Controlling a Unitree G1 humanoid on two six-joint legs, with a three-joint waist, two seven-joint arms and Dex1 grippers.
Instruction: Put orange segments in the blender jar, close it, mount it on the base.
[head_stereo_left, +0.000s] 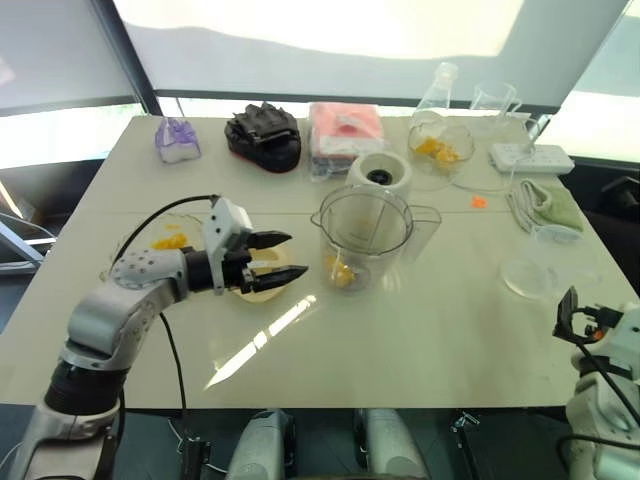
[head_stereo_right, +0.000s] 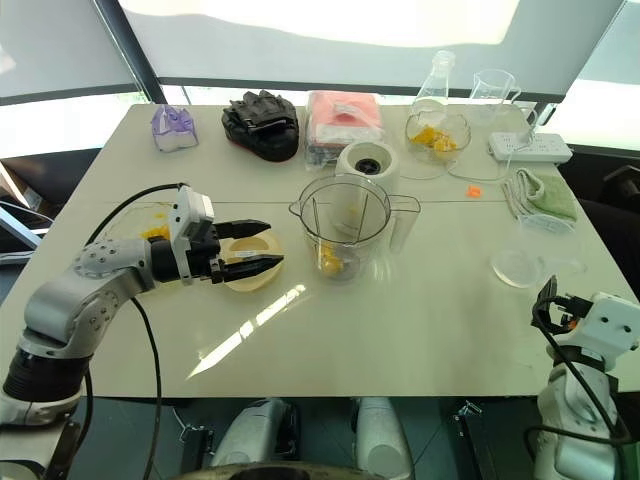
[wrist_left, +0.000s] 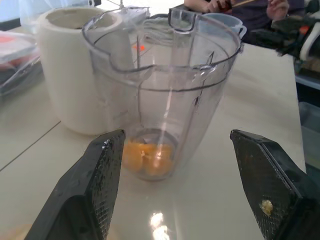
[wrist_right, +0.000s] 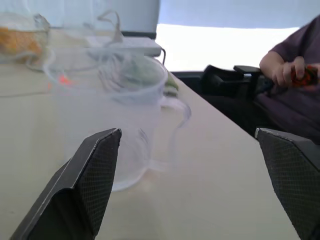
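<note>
Left wrist view: two orange segments (wrist_left: 148, 156) inside one blender jar (wrist_left: 165, 85).

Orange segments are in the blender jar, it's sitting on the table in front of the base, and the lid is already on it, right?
Not quite: the blender jar has no lid; the left wrist view shows its mouth open. The cream lid lies on the table beside it, under the left gripper. The orange segments are in the jar, which stands in front of the base.

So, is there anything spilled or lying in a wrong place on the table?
Yes. One small orange piece lies loose on the bare table, right of the base and apart from the glass bowl holding the other orange segments. It looks dropped. Nothing else seems spilled or tipped.
</note>
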